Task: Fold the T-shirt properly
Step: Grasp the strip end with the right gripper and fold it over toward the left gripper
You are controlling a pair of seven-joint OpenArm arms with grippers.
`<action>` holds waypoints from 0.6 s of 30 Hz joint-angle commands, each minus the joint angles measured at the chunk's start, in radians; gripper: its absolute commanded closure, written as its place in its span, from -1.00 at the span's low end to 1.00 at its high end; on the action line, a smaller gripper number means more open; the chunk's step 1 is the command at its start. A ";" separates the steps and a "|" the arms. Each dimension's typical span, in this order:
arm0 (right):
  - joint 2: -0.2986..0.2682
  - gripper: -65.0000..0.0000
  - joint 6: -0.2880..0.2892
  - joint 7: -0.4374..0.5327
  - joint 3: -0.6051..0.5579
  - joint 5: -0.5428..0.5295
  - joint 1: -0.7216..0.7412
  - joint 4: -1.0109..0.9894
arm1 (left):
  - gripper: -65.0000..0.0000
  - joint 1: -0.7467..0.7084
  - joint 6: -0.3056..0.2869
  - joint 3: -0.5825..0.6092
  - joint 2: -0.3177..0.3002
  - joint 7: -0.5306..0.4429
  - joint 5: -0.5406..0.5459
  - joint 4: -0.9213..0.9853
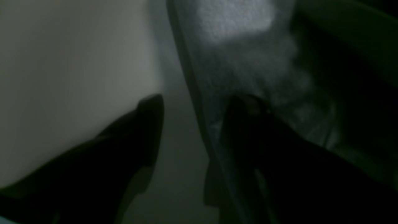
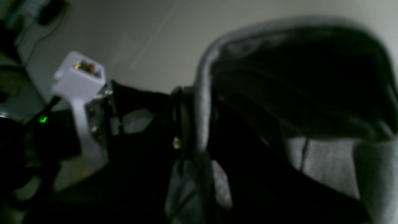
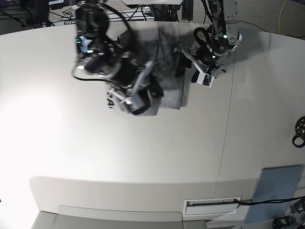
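The heather-grey T-shirt [image 3: 167, 81] lies partly bunched at the back middle of the white table [image 3: 143, 157]. In the base view my right gripper [image 3: 136, 102] sits at the shirt's front left corner, where the cloth is lifted and blurred. The right wrist view shows a grey fold [image 2: 202, 93] running into the dark fingers, so my right gripper [image 2: 186, 137] looks shut on the T-shirt. My left gripper [image 3: 183, 51] is at the shirt's back right edge. It stands open [image 1: 197, 102], one finger above the bare table and the other above the grey cloth [image 1: 248, 62].
A black coiled cable [image 3: 299, 131] lies at the right table edge. A blue-grey panel [image 3: 276, 183] sits at the front right. A seam [image 3: 226, 143] runs down the table. A white camera mount [image 2: 77, 81] on the other arm shows in the right wrist view.
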State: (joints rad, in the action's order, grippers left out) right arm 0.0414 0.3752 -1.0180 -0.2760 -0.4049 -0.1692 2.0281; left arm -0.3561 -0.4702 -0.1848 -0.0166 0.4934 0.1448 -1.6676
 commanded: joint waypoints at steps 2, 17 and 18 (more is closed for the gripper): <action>0.040 1.00 -0.008 0.054 -0.046 0.025 0.011 0.000 | -0.09 -0.013 0.001 -0.001 -0.033 0.068 -0.016 0.005; 0.097 0.46 -0.025 0.086 -0.118 0.051 0.033 -0.132 | -0.09 -0.012 -0.003 -0.001 -0.099 0.101 0.059 0.004; 0.097 0.35 -0.015 0.086 -0.118 0.037 0.033 -0.132 | -0.09 -0.012 -0.002 -0.001 -0.104 0.101 0.058 0.005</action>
State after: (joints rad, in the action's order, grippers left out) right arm 0.1276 0.3527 -0.9565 -0.3893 -0.3489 -0.1471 1.8782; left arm -0.3565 -0.4919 -0.1837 -0.1116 0.5312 0.2417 -1.6649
